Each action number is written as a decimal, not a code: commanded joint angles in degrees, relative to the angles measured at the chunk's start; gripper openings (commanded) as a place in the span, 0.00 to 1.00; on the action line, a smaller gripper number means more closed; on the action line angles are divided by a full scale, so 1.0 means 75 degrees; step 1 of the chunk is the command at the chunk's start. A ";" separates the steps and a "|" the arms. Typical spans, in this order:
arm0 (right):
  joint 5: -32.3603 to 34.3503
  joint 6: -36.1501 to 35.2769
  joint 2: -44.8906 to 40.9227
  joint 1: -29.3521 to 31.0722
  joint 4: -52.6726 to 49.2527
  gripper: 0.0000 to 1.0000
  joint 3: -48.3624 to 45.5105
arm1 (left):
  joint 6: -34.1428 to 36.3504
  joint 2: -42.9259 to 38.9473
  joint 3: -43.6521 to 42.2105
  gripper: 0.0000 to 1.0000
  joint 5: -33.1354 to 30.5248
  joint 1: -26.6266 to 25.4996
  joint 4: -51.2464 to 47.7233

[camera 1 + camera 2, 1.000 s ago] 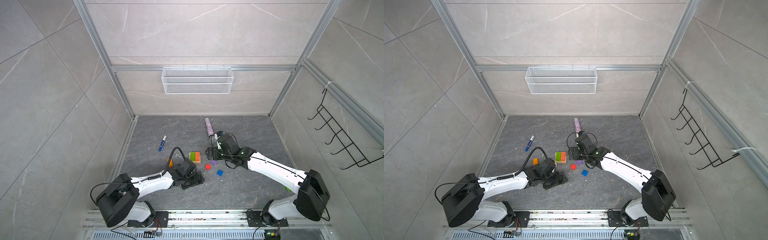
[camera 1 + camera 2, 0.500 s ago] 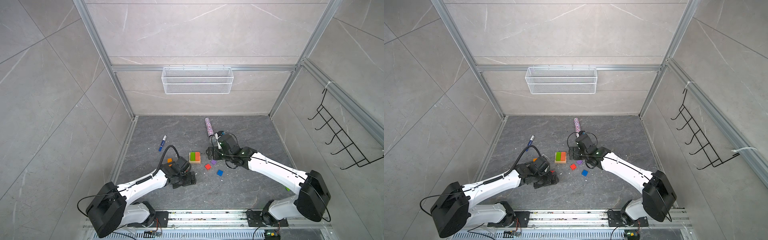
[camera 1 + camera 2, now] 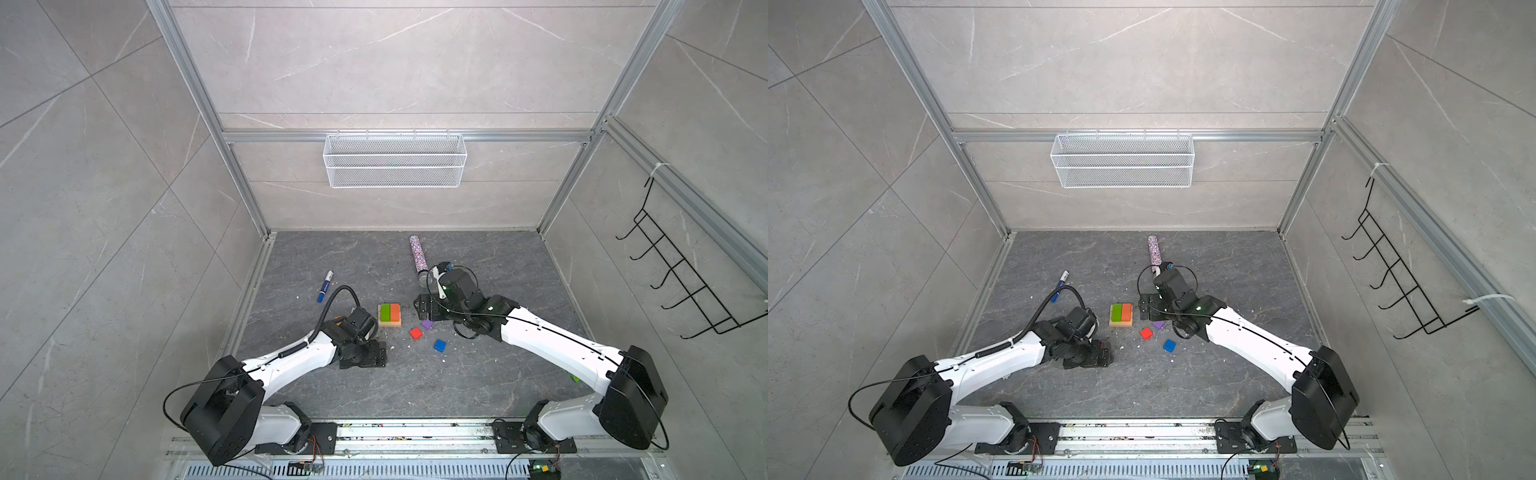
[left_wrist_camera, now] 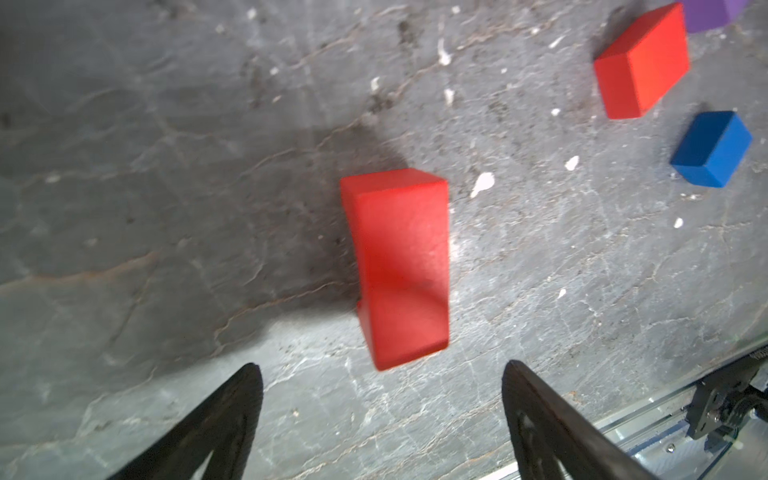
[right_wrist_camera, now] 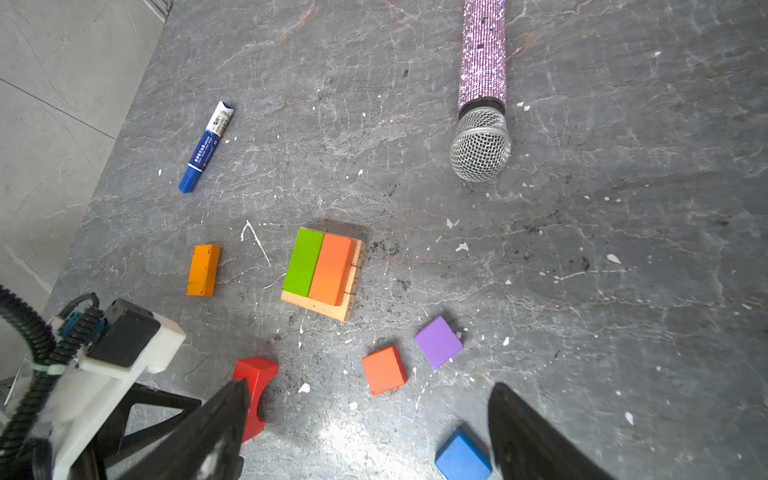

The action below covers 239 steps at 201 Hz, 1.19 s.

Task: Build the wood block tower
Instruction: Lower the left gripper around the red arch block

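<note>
My left fingers (image 3: 372,355) stand wide and hold nothing. They hang low over the long red block (image 4: 401,266), which lies on the gray surface (image 4: 166,166), near the tower (image 3: 390,314) but apart from it. In the left wrist view the block is just ahead of the two tips, not between them, and a little turned against their line. My right fingers (image 3: 423,306) are wide and empty too, close to the loose red cube (image 5: 383,370), purple cube (image 5: 438,341) and blue cube (image 5: 462,457).

The tower is for now only a tan base with one green and one orange block side by side on it. I judge that the step in hand is to take the long red block. To do it well, I should first bring the tips forward until the middle of the block is between them. Then I turn the wrist so the fingers are square to its long sides, go down close to the surface, and close slowly. The block seems narrower at its middle, so a grip off the centre can twist it. After that I lift straight up.
</note>
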 commanded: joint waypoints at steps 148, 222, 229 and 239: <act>0.0064 0.0023 -0.0193 -0.0007 -0.0176 0.88 -0.0192 | -0.0969 0.0202 -0.0736 0.90 0.0982 -0.0068 0.2144; 0.0051 0.0001 -0.0217 -0.0006 -0.0259 0.88 -0.0129 | -0.2037 0.0358 -0.0897 0.90 0.0851 -0.0335 0.2618; 0.0057 -0.0001 -0.0217 -0.0008 -0.0256 0.88 -0.0129 | -0.2223 0.0382 -0.0915 0.90 0.0841 -0.0381 0.2731; 0.0041 -0.0006 -0.0206 -0.0008 -0.0257 0.88 -0.0118 | -0.2463 0.0423 -0.0928 0.90 0.0758 -0.0469 0.2832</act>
